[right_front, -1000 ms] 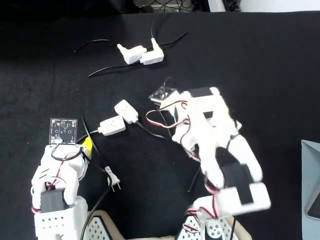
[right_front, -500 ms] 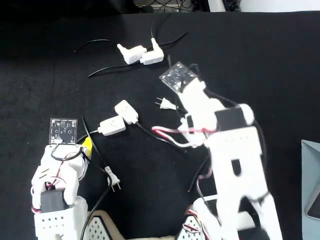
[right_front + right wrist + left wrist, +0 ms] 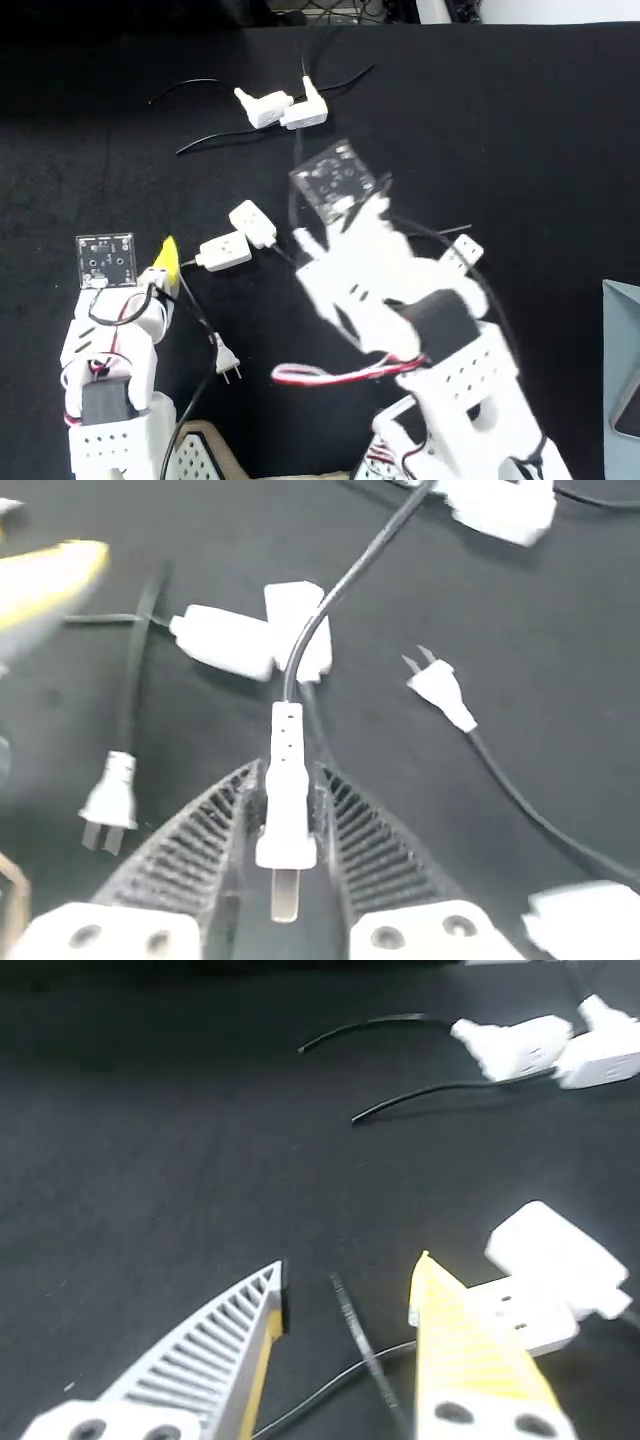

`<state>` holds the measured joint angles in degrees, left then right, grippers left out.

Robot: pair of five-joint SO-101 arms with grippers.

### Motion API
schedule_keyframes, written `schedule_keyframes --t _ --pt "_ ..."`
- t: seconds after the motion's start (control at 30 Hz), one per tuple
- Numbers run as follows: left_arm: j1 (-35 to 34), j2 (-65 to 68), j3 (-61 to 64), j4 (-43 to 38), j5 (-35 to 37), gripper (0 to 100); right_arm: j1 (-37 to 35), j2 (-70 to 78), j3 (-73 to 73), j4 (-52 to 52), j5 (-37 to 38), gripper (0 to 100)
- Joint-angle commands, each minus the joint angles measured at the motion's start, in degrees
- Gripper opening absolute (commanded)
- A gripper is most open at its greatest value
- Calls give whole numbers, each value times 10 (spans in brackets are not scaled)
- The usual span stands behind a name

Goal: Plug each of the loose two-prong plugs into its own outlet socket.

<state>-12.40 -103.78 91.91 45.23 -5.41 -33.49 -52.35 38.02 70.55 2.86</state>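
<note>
- The right gripper point(image 3: 285, 776) is clamped narrow on a white two-prong plug point(image 3: 284, 735). The plug's long axis runs in line with the fingers.
- As far as we can judge, the metal blade end faces back toward the wrist. The black cord point(image 3: 345, 580) leaves the far end, toward the sockets.
- In the high view the near pair of sockets point(image 3: 238, 238) lies at about 9 o'clock from the right arm's front end, just beside it. A second pair of sockets point(image 3: 285, 108) sits well apart at 12 o'clock on the black table point(image 3: 520, 120).
- We think the coming move turns on this: the held plug points its cord, not its prongs, at the near sockets. It would need turning or regripping before it can enter.
- The left gripper point(image 3: 350, 1265) stands wide with nothing in it, a cable lying between its fingers. The near sockets lie at about 2 o'clock from it in the high view.
- A loose plug point(image 3: 228, 360) lies at 5 o'clock from the left gripper, nearer that arm.
- Another loose plug point(image 3: 440, 685) lies near the right gripper, prongs bare.
</note>
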Motion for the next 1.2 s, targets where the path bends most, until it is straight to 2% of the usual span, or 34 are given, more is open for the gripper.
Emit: schedule_keyframes --t 0.0,0.2,0.33,0.53,0.83,0.97,1.17 --pt "42 -4 -29 -30 25 209 -66 -12 18 -78 -40 12" --pt "49 -1 -23 -104 50 209 -150 -12 75 -149 -52 12" --pt "61 -3 -29 -107 50 209 -168 -12 104 -173 -50 12" --pt "131 -4 -37 -102 50 209 -174 -9 113 -178 -49 12" --pt "208 -4 -152 21 46 213 -171 -9 144 -178 -25 12" --pt "218 -4 -156 47 40 213 -171 -12 151 -177 -25 12" --pt "228 -5 -162 92 -5 213 -153 -8 148 -184 -23 12"
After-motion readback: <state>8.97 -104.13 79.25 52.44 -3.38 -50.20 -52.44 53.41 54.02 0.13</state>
